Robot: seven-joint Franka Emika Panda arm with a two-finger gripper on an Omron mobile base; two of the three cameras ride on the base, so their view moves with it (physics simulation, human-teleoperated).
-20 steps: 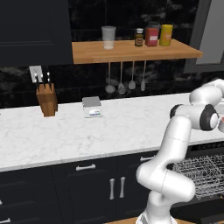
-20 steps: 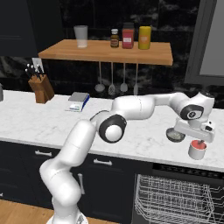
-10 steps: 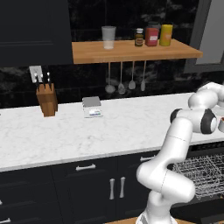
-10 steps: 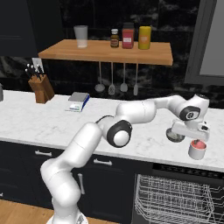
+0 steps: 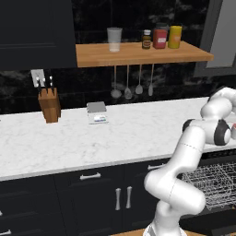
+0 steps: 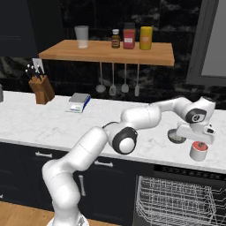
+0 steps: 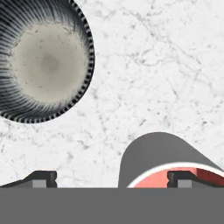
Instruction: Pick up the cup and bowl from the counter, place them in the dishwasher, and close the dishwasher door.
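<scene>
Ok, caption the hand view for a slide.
Open jaws above the red cup, with the ribbed dark bowl apart beside it on the marble counter.

Two base cams rear L/R, share counter [image 5: 69,143], hand cam close overhead

The arm [image 6: 132,121] was glossy white, built of rounded tubular links with bulbous elbows. Dark grey discs capped its joints, one large at the elbow and one smaller by the wrist. The gripper [image 6: 199,140] had a white boxy body and small dark finger tips [image 7: 43,178].
</scene>
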